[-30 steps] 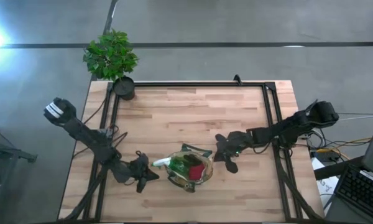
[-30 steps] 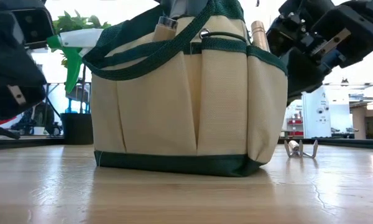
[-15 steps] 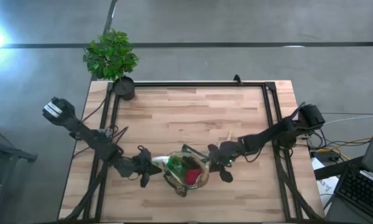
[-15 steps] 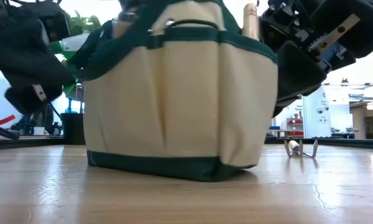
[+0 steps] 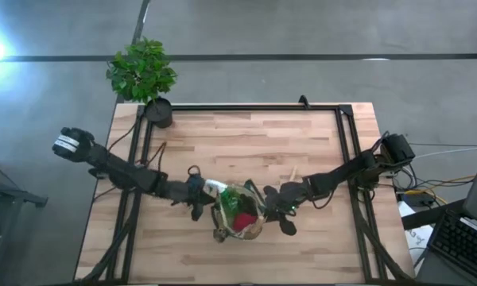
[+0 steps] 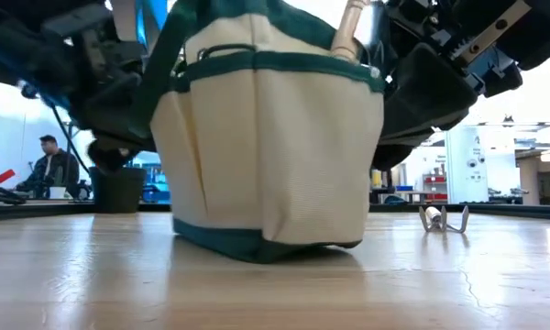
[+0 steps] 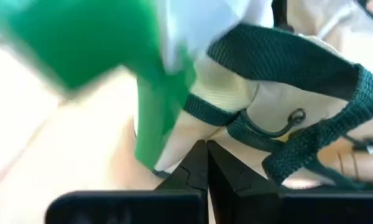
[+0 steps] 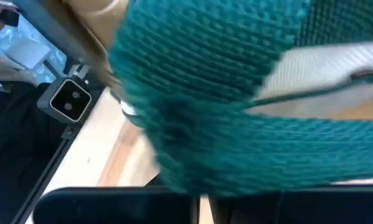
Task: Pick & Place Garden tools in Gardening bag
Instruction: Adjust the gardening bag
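The tan gardening bag [image 5: 240, 216] with dark green trim stands on the wooden table between my two grippers; it also shows in the low view [image 6: 270, 137]. Red and green items [image 5: 243, 219] lie inside it. A wooden handle [image 6: 351, 23] sticks out of a side pocket. A green-and-white piece [image 7: 112, 43] juts from the bag's left end. My left gripper [image 5: 197, 197] is shut at that end. My right gripper [image 5: 277, 205] is shut at the bag's right side. A small hand rake [image 6: 443, 218] lies on the table, right of the bag. My left gripper meets the bag's left end wall [image 7: 221, 93] with its shut fingers [image 7: 196, 158], below the green trim and beside the green-and-white piece. It comes slanting down from the table's left. The bag stands on its base. My right gripper lies with shut fingers against the bag's green webbing [image 8: 236, 143] on its right side, coming slanting down from the table's right. Whether any webbing is between the fingers cannot be told.
A potted green plant [image 5: 143, 71] in a black pot [image 5: 159, 112] stands at the far left corner. A black frame rail [image 5: 246, 108] runs along the table's far and side edges. A person [image 6: 50, 167] sits in the room beyond.
My left gripper has gone toward the table's right and far edges, up against the bag's left end. My right gripper has gone toward the table's near edge, at the bag's right side. The bag has turned about on its base and slid a little.
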Robot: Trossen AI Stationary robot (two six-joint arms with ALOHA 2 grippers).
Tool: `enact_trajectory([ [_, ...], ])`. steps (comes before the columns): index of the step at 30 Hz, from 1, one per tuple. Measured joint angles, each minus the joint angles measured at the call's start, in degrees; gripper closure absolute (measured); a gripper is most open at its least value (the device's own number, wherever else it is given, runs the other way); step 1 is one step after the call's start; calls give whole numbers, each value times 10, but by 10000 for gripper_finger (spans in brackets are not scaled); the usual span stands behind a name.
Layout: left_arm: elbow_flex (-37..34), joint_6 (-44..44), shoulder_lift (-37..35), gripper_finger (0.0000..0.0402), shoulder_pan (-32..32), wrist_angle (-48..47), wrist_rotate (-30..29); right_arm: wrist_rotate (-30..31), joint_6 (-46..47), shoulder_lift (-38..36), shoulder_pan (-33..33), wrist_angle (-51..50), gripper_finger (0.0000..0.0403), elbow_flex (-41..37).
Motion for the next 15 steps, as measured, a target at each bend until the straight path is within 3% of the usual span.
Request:
enact_trajectory([
  [15, 0, 126, 0, 399, 177, 69, 149, 18, 0, 0, -7, 4, 395, -1],
])
